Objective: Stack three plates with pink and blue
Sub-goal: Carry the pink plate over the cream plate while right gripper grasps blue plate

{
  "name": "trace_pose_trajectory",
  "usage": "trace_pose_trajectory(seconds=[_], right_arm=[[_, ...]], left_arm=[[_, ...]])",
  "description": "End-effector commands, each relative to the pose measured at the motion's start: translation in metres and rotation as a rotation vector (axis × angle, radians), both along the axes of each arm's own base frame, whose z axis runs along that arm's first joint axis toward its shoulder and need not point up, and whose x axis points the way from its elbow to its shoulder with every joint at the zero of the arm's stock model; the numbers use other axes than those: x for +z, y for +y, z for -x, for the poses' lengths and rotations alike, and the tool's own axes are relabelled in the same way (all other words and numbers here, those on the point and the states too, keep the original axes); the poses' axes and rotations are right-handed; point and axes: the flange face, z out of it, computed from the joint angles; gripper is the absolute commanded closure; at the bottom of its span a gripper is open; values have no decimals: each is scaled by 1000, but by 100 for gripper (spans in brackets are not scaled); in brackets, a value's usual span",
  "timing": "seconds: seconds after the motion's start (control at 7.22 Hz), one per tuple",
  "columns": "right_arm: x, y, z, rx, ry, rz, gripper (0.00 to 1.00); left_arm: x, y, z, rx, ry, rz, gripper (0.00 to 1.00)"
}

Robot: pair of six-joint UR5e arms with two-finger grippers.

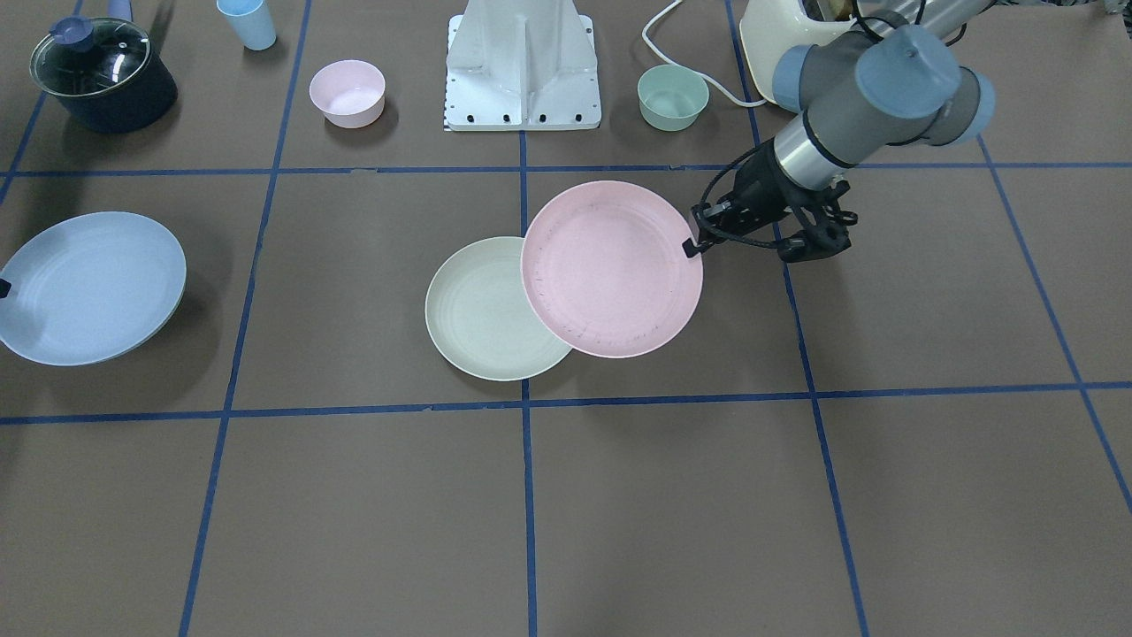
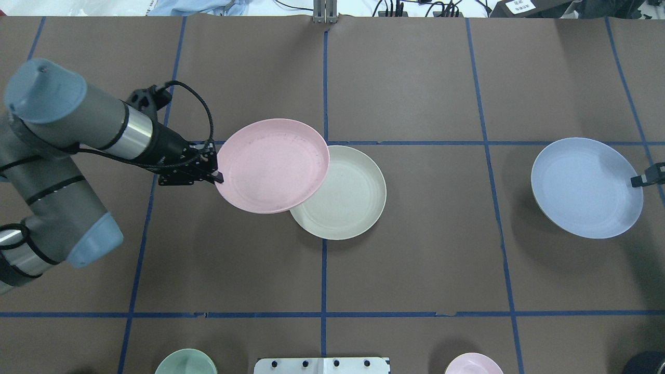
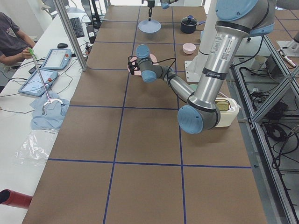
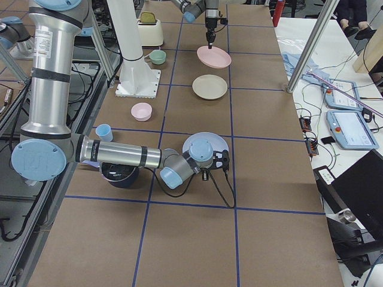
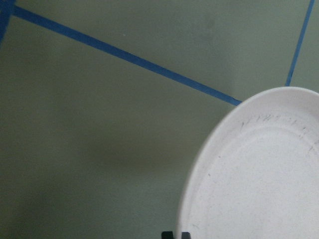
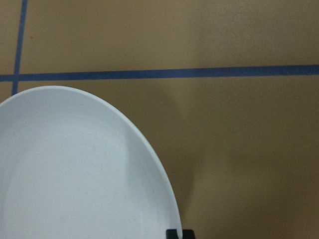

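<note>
My left gripper (image 2: 218, 177) is shut on the rim of the pale pink plate (image 2: 272, 165) and holds it lifted, overlapping the left part of the cream-white plate (image 2: 345, 197), which lies flat on the table. In the front view the pink plate (image 1: 612, 268) hangs over the cream plate (image 1: 482, 310), with the left gripper (image 1: 691, 247) at its edge. My right gripper (image 2: 640, 179) is shut on the rim of the light blue plate (image 2: 586, 187) and holds it tilted above the table at the right. The blue plate also shows in the front view (image 1: 88, 287).
Along the robot's side stand a green bowl (image 1: 672, 97), a small pink bowl (image 1: 347, 93), a light blue cup (image 1: 248, 22), a dark lidded pot (image 1: 102, 75) and a cream toaster (image 1: 787, 35). The robot's white base (image 1: 522, 71) sits between the bowls.
</note>
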Motion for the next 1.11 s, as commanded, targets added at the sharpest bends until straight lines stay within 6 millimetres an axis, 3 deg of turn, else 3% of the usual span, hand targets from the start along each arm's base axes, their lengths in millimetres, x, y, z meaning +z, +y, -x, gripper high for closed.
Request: trace_pose_trajectory(seconds=[0.0, 0.14, 0.28, 0.55, 0.97], right_arm=[[-19, -4, -12, -6, -61, -11, 100], [-25, -7, -12, -5, -66, -22, 100], [-32, -7, -12, -6, -74, -30, 100], [-53, -8, -10, 10, -99, -15, 100], [-64, -7, -10, 15, -109, -20, 100]], left_arm=[[-21, 17, -66, -25, -12, -10, 100], [-28, -1, -91, -48, -27, -15, 100], [-26, -3, -98, -89, -43, -33, 100], [-30, 10, -112, -119, -49, -67, 100], [-33, 31, -136, -97, -53, -84, 100]])
